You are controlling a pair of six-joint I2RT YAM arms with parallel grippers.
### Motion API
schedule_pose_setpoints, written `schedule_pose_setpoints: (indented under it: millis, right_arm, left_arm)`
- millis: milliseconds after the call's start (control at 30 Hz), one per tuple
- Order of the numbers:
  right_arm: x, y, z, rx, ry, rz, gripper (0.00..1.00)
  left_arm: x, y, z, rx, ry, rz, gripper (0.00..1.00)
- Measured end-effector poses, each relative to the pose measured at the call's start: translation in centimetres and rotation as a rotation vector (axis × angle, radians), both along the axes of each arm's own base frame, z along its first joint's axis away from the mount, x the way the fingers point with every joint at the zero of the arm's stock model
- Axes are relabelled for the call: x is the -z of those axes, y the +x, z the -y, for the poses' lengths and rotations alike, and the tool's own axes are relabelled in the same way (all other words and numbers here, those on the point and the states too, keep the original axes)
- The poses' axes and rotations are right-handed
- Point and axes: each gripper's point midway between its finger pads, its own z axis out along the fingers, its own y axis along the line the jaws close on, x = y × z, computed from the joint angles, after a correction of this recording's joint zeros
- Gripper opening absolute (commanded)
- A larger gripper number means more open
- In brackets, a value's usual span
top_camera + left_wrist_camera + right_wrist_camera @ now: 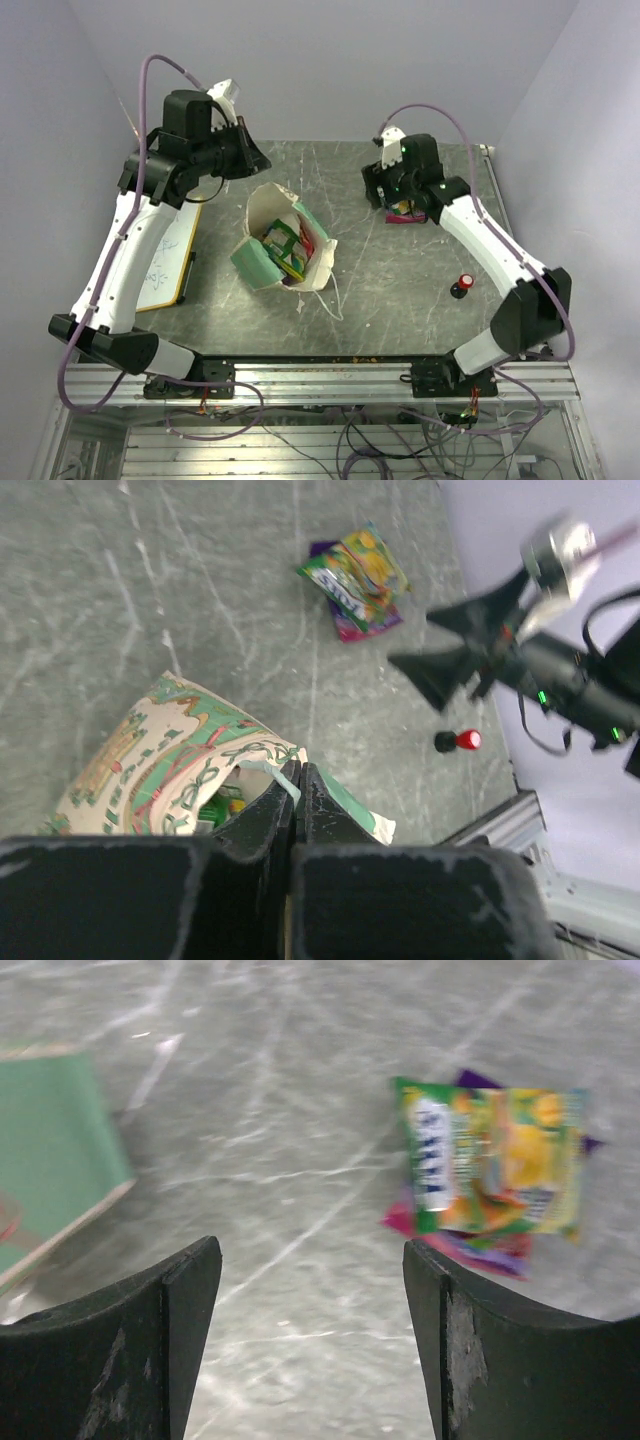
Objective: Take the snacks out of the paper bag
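The paper bag (262, 262) stands mid-table, its mouth open upward, with several snacks (288, 248) showing inside. My left gripper (297, 770) is shut above the paper bag (150, 750); from above, the left gripper (258, 160) sits at the bag's far edge. A yellow-green packet (490, 1160) lies on top of a pink-purple packet (470, 1245) on the table. My right gripper (312, 1260) hangs open just beside them with nothing between its fingers. From above, the right gripper (388, 195) is next to those packets (406, 212).
A small red-topped black button (462, 285) stands on the right part of the table. A wood-framed whiteboard (165, 260) lies along the left edge. The bag's white string handle (330, 300) trails toward the front. The grey walls close in on three sides.
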Motion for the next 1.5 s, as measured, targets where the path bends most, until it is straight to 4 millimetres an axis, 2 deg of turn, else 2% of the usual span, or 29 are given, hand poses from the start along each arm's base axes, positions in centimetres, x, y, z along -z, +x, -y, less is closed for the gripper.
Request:
schedule_pose_setpoints:
  millis: [100, 233, 300, 467, 667, 733, 867, 933, 1033, 1133, 1300, 1400, 1500]
  right_arm:
    - [0.5, -3.7, -3.4, -0.096, 0.108, -0.049, 0.73]
    - [4.1, -8.6, -7.8, -0.195, 0.164, -0.182, 0.73]
    - [5.4, -10.6, -9.3, -0.221, 0.181, -0.241, 0.73]
    - [5.8, -11.7, -11.0, -0.215, 0.261, -0.276, 0.72]
    - [7.9, -13.5, -12.7, -0.211, 0.377, -0.355, 0.7]
    - [8.9, -14.3, -13.3, -0.204, 0.417, -0.379, 0.7]
    - [11.1, -15.7, -13.3, -0.166, 0.447, -0.435, 0.7]
    - [11.7, -16.1, -12.9, -0.151, 0.446, -0.448, 0.7]
    - [11.4, -16.3, -12.5, -0.153, 0.438, -0.435, 0.7]
    - [9.7, -16.5, -11.9, -0.175, 0.428, -0.38, 0.71]
    - [4.5, -16.9, -10.6, -0.275, 0.42, -0.161, 0.72]
    - [2.3, -18.0, -11.5, -0.382, 0.415, -0.026, 0.67]
    - [1.6, -19.4, -13.5, -0.504, 0.401, 0.078, 0.6]
  left_arm:
    - [-0.8, 1.1, -1.6, -0.045, 0.029, 0.022, 0.07]
    - [-1.9, 2.7, -2.3, -0.051, 0.074, 0.071, 0.07]
    - [-2.2, 3.5, -2.3, -0.036, 0.102, 0.102, 0.07]
    - [-1.7, 3.9, -1.8, 0.025, 0.177, 0.145, 0.07]
    - [-0.6, 2.4, 1.6, 0.178, 0.233, 0.182, 0.07]
    - [0.6, 2.0, 2.6, 0.224, 0.222, 0.165, 0.07]
    - [4.2, 0.5, 4.1, 0.299, 0.173, 0.097, 0.07]
    - [6.0, -1.0, 4.6, 0.327, 0.133, 0.051, 0.07]
    - [7.1, -3.3, 5.0, 0.359, 0.071, 0.011, 0.07]
    - [6.8, -5.0, 5.1, 0.376, 0.016, 0.005, 0.07]
    - [5.0, -6.1, 5.3, 0.369, -0.06, 0.026, 0.07]
    - [4.5, -6.1, 5.6, 0.364, -0.098, 0.016, 0.07]
    - [4.7, -6.0, 5.8, 0.356, -0.11, -0.005, 0.07]
